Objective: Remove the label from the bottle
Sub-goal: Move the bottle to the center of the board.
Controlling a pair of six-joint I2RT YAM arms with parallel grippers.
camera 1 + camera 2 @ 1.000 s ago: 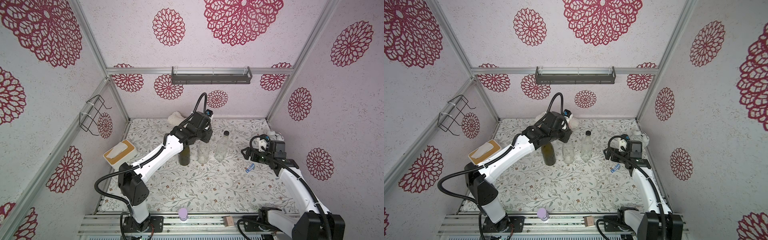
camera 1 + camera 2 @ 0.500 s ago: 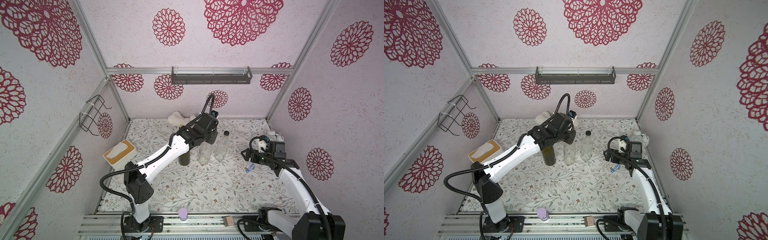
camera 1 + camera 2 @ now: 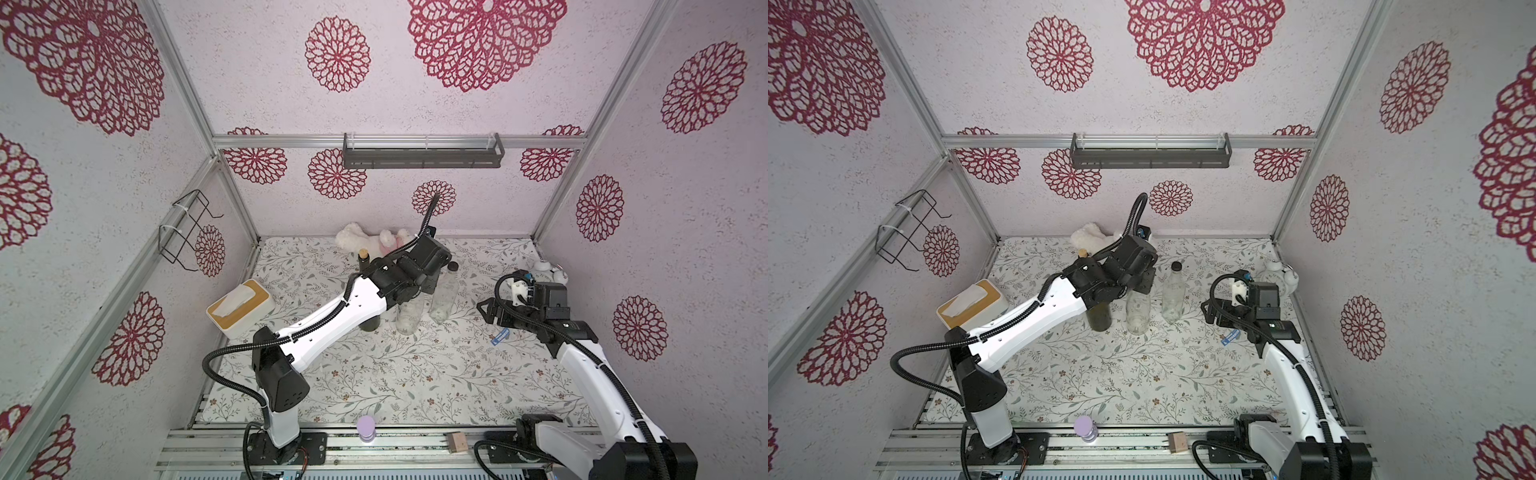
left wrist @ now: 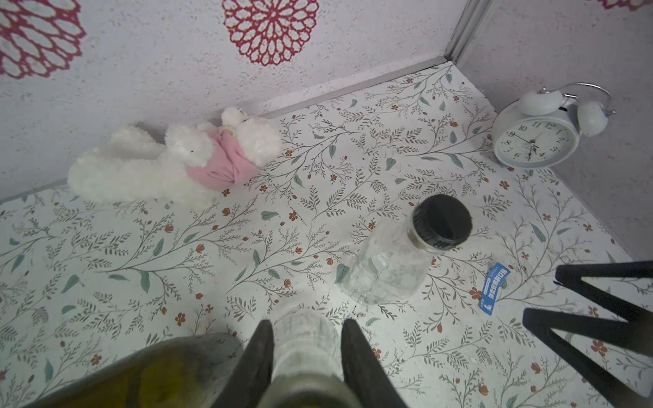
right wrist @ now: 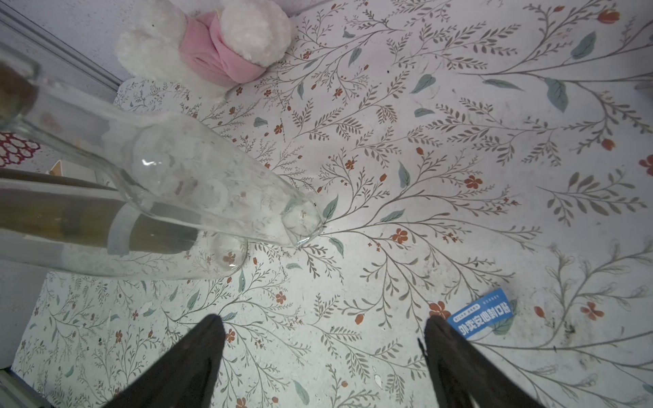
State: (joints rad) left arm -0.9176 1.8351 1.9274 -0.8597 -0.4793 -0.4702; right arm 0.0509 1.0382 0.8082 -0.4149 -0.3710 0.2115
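Three bottles stand in a row: a dark green corked one [image 3: 369, 322], a clear middle bottle [image 3: 409, 318] and a clear black-capped bottle [image 3: 444, 297]. My left gripper [image 4: 306, 328] is shut on the middle bottle's neck [image 4: 304, 339], coming down from above; in both top views its wrist [image 3: 1133, 257] hides that neck. A small blue label [image 3: 499, 336] lies flat on the table, apart from the bottles, also seen as the label [image 5: 480, 312] beside one finger. My right gripper [image 5: 323, 319] hovers open over bare table, right of the capped bottle [image 5: 212, 190].
A tissue box [image 3: 239, 305] stands at the left, a white plush toy [image 3: 374, 241] against the back wall, an alarm clock [image 3: 548, 270] in the back right corner. A purple cap [image 3: 366, 428] and a wooden block [image 3: 457, 441] rest on the front rail.
My left wrist has turned a little in place while staying shut, uncovering the dark bottle's cork. The right arm has hardly moved.
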